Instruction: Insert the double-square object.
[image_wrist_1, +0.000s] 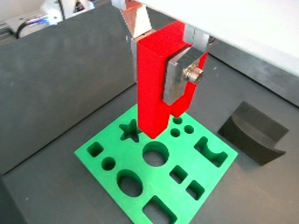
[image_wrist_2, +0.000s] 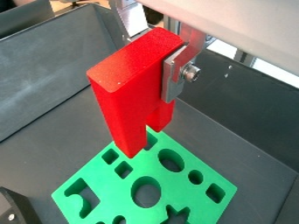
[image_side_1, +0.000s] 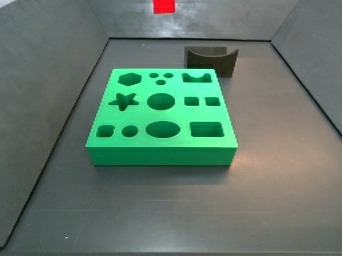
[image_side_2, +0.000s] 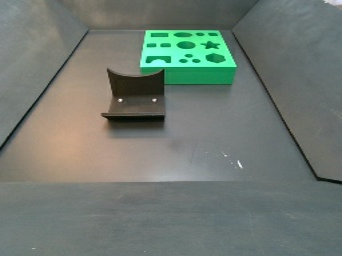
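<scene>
The double-square object (image_wrist_1: 155, 87), a bright red tall peg of two joined square columns, hangs upright between the fingers of my gripper (image_wrist_1: 159, 63). It also shows in a wrist view (image_wrist_2: 131, 96). The gripper (image_wrist_2: 152, 59) is shut on its upper part, with one silver finger (image_wrist_1: 181, 77) flat against its side. The peg's lower end hovers above the green block (image_wrist_1: 100, 150), near the star hole and the small round holes. The green block (image_wrist_2: 114, 199) has several shaped holes. In a side view only the peg's red tip (image_side_1: 163, 6) shows, high above the green block (image_side_1: 160, 152).
A dark grey block with a curved notch (image_wrist_1: 257, 131) stands on the dark floor beside the green block. It shows in both side views (image_side_1: 211, 60) (image_side_2: 134, 95). The green block (image_side_2: 187, 76) sits at the far end in that view. Dark walls enclose the floor.
</scene>
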